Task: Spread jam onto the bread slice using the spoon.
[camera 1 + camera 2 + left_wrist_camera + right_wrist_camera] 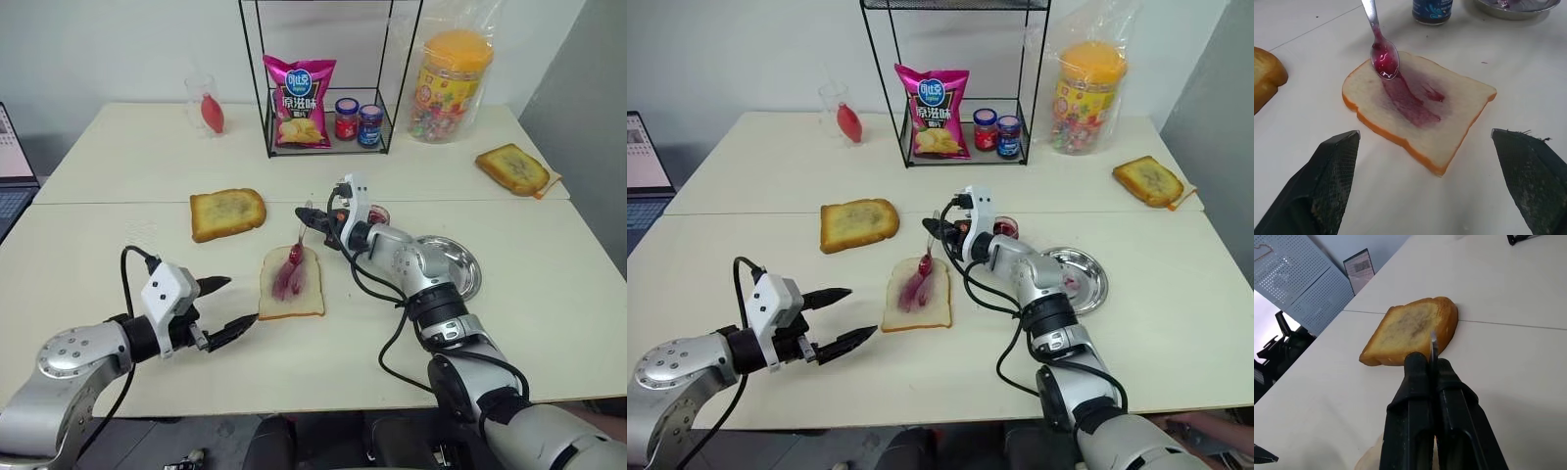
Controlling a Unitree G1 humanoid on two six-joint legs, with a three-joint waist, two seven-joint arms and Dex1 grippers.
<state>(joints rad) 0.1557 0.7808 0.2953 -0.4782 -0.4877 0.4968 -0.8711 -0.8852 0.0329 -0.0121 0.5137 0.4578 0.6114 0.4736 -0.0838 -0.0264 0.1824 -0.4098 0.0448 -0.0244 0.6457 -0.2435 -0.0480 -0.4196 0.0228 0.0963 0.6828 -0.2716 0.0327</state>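
I see bare surface (118,245) around the bread slice (291,284); toast (227,212) and plate (468,266) flank it.

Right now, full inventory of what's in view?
bread slice: 1, white, table centre, jam smeared mid-slice
spoon: 1, silver, bowl on the slice's far edge
toasted slices: 2, golden, one left of centre, one far right
plate: 1, steel, right
wire rack: 1, black, back; holds chips bag, two lidded jars
candy tub: 1, yellow, back right
left claw: open, near the slice
right claw: shut on spoon
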